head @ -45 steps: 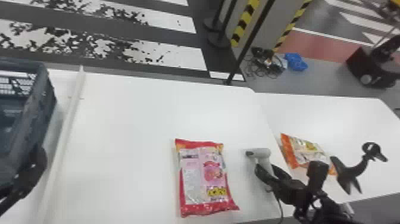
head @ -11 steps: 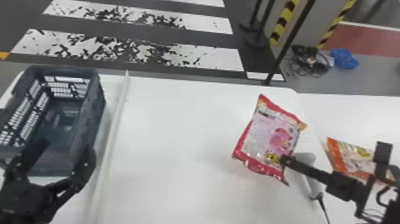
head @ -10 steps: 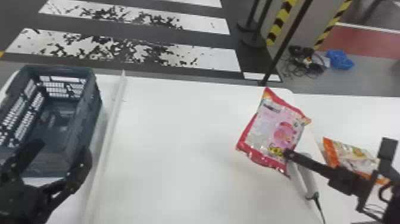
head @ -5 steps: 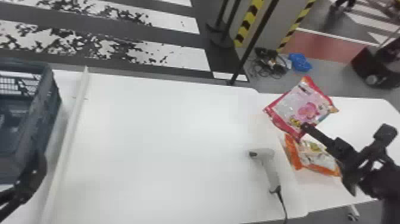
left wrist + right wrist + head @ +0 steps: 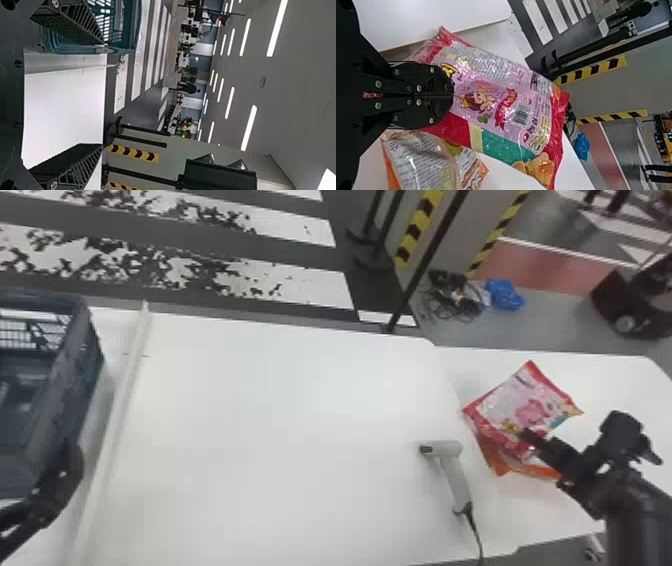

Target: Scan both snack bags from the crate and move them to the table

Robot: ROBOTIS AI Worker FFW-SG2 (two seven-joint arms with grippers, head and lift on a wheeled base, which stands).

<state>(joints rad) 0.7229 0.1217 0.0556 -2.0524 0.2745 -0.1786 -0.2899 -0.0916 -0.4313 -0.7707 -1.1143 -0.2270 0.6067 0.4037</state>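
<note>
- Well, the scanner point(image 5: 454, 482) lies between the crate point(image 5: 82, 380) and the orange snack bag point(image 5: 494, 460).
- My right gripper point(image 5: 529, 435) clenches the pink snack bag point(image 5: 520, 397), which partly covers the orange one.
- My left gripper point(image 5: 55, 490) gapes, empty.

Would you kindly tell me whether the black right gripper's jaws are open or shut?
Shut: they come together on the pink-and-red plastic snack bag.
</note>
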